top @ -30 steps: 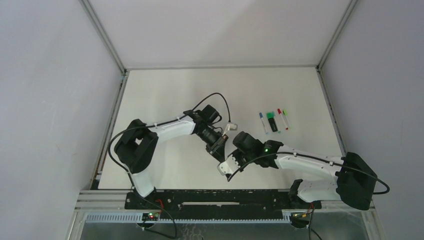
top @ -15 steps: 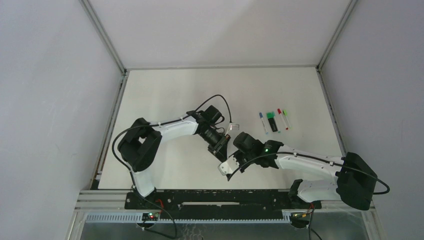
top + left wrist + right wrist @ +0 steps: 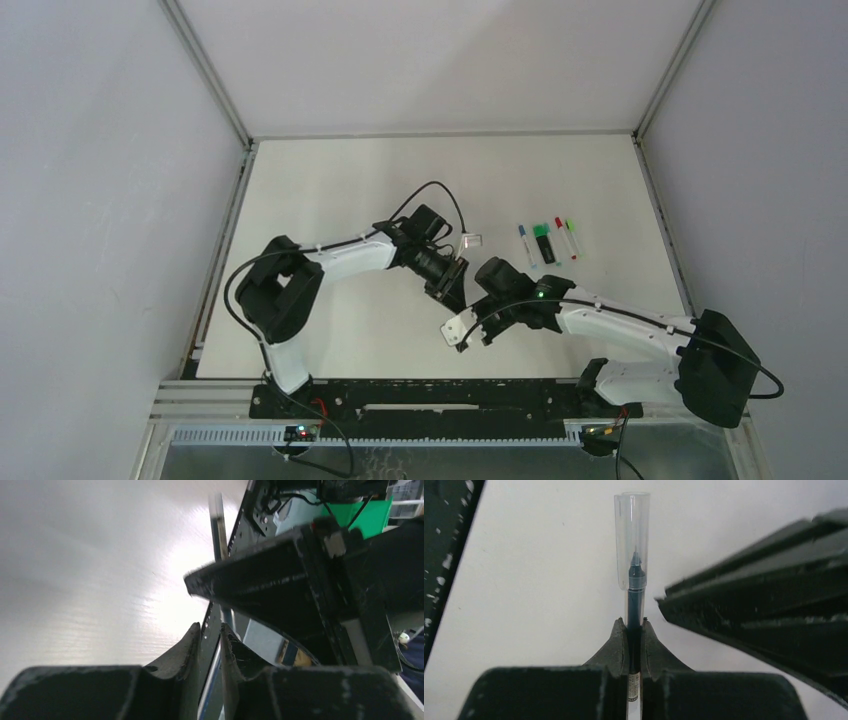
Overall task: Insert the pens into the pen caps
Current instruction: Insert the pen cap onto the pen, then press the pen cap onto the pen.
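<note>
left gripper just parted a crack and let go of the clear cap; cap now sits over the black pen tip; right gripper pinches the barrel; capping looks done, full seating unconfirmed

Slim dark pen inside clear cap

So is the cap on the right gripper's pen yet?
On. The clear cap covers the dark tip of the pen clamped in the right gripper; fully seated, cannot tell.
</note>
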